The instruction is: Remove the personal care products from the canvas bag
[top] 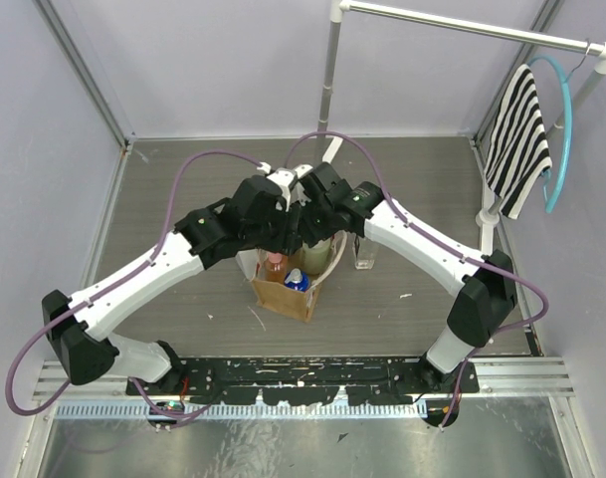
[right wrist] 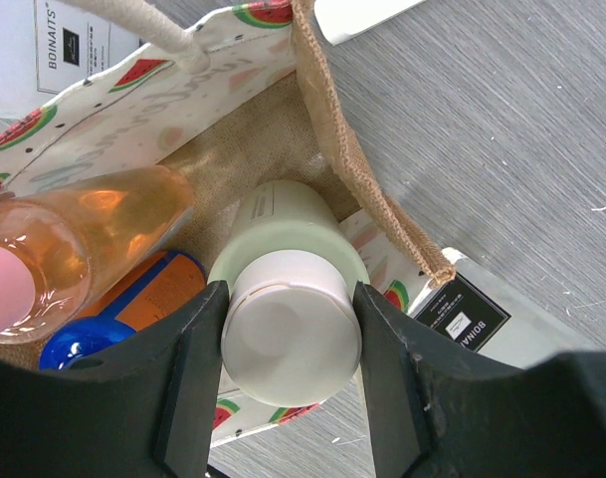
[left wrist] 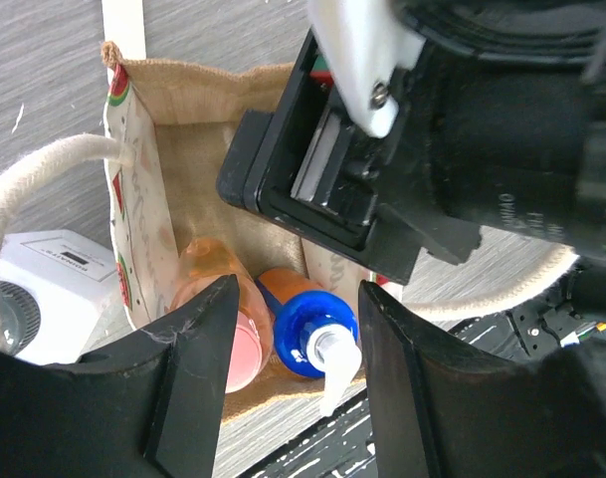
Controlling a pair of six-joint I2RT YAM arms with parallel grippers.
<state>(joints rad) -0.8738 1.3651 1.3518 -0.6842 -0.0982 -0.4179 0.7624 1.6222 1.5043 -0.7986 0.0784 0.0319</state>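
Mid grey bench (top: 163, 189), the tan canvas tote bag (top: 283, 299) holds three: peach-orange pink-capped bottle (left wrist: 208, 289), blue-capped pump bottle (left wrist: 317, 324), and pale green white-capped bottle (right wrist: 283, 229), its cap pinched by the right claw (right wrist: 290, 294). Left claw (left wrist: 295, 289) spread above. Clear grey-capped bottle (top: 364, 254) and white squarish bottle (left wrist: 49, 289) are already out.

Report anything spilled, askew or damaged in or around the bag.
Nothing spilled or broken. Inside the canvas bag, the peach bottle and the blue-capped bottle seem to lean rather than stand upright. The right fingers grip the pale green bottle at its cap. A few white scraps litter the table.
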